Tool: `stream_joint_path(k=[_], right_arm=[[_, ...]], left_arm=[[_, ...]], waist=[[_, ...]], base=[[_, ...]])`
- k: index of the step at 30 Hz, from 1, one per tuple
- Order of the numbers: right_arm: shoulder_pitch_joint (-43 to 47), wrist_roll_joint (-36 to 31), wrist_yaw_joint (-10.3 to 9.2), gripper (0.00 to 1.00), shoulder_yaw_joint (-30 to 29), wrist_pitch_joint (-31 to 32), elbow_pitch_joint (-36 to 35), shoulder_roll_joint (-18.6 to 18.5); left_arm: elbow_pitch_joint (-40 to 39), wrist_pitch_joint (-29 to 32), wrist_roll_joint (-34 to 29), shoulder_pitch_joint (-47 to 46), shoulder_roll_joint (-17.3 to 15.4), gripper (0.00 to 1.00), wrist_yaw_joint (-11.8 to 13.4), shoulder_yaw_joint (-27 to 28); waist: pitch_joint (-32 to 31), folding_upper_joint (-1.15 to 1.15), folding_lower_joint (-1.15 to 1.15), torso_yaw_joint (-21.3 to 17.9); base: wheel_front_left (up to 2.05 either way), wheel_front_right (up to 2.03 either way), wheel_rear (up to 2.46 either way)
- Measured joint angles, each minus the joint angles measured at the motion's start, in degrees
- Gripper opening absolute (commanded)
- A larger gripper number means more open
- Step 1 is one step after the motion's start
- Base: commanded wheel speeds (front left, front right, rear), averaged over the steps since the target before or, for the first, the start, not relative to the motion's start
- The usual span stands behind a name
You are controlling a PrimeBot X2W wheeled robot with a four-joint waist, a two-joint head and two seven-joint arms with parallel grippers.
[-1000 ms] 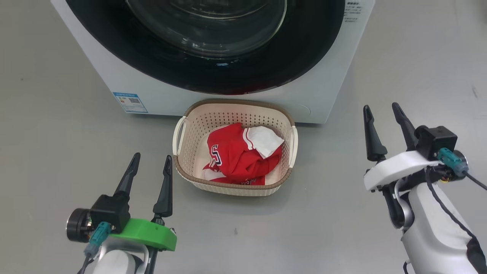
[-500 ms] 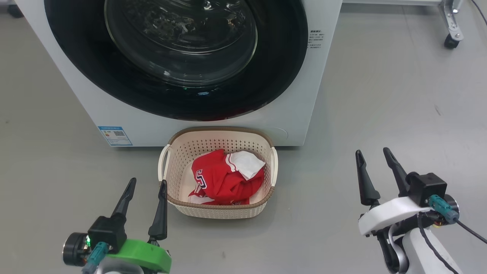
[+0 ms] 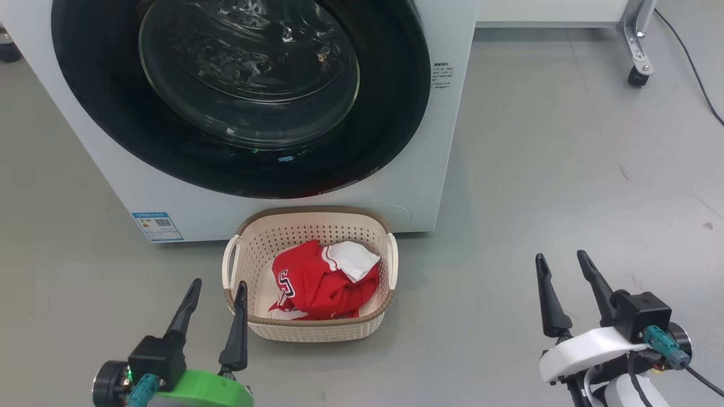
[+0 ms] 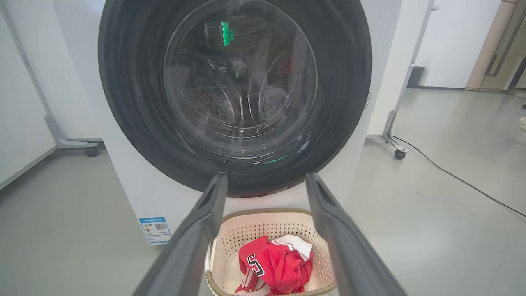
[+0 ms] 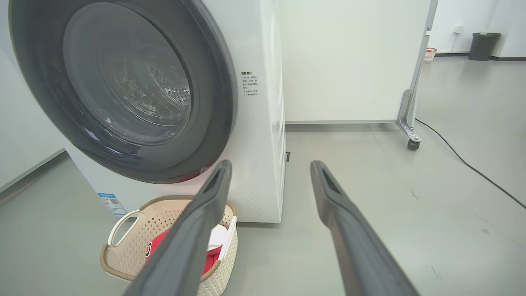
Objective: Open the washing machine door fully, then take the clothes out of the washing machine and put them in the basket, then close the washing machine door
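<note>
Head view: washing machine door (image 3: pixel 249 96) sits closed against the washing machine (image 3: pixel 447 141); clothes (image 3: pixel 317 282) lie in the basket (image 3: pixel 311 213) on the floor (image 3: pixel 537 169) before it. The left claw (image 3: pixel 219 282) and right claw (image 3: pixel 560 255) stand spread, empty. Task appears complete.

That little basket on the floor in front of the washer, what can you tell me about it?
The basket is small, cream, seemingly plastic, rounded-rectangular, with perforated walls, a brown woven-look rim and two side handles. It stands upright on the grey floor close before the washing machine, holding crumpled red-and-white clothes.
</note>
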State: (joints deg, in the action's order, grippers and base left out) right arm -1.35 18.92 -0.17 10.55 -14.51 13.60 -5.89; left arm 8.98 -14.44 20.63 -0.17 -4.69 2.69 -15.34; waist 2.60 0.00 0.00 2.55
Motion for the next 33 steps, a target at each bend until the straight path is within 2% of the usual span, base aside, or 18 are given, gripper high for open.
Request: stream_joint_path(k=[7,33], right_arm=[[2.0,-0.4,-0.52,1.0,0.0,0.0,-1.9,0.1],[5.1,-0.9,-0.58,1.0,-0.1,0.0,-6.0,-0.2]], left_arm=[[-0.6,0.0,0.0,0.2,-0.1,1.0,0.0,0.1],[-2.2,0.3,0.0,0.9,-0.2,1.0,0.1,-0.1]], waist=[[-0.3,0.0,0.0,-0.4],[-0.4,0.0,0.0,-0.4]], base=[[0.0,0.0,0.0],[0.0,0.0,0.0]])
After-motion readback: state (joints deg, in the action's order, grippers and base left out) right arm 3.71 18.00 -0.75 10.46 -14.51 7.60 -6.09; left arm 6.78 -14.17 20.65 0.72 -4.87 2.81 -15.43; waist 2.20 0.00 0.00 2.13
